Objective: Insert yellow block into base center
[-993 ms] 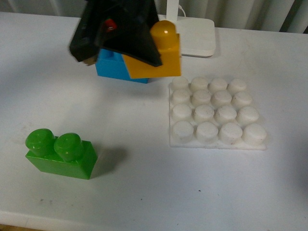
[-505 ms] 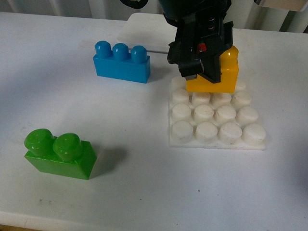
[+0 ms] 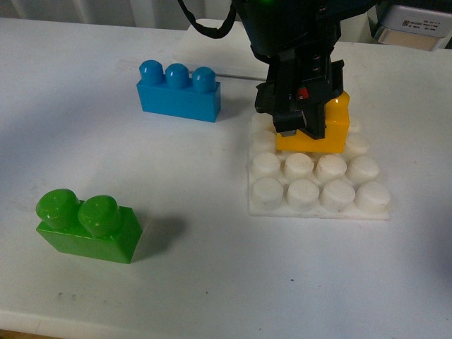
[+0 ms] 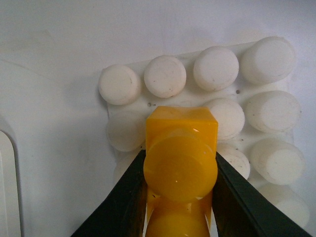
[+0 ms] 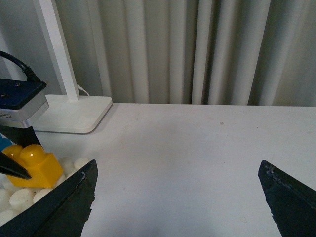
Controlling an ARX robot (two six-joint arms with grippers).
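The yellow block (image 3: pixel 334 131) is held by my left gripper (image 3: pixel 302 121), which is shut on its two sides from above. It sits low over the rear middle studs of the white base (image 3: pixel 318 185); whether it rests on them I cannot tell. In the left wrist view the yellow block (image 4: pixel 180 168) fills the space between the black fingers (image 4: pixel 126 197), with the base (image 4: pixel 217 69) studs beyond it. My right gripper (image 5: pixel 177 197) is open over bare table, and the yellow block (image 5: pixel 32 165) shows off to one side of it.
A blue three-stud brick (image 3: pixel 179 92) stands behind and left of the base. A green two-stud brick (image 3: pixel 88 224) sits at the front left. A white lamp stand foot (image 5: pixel 74 112) and curtains lie at the table's back.
My left gripper carried the yellow block rightwards from beside the blue brick to over the base, then lowered it a little toward the studs.
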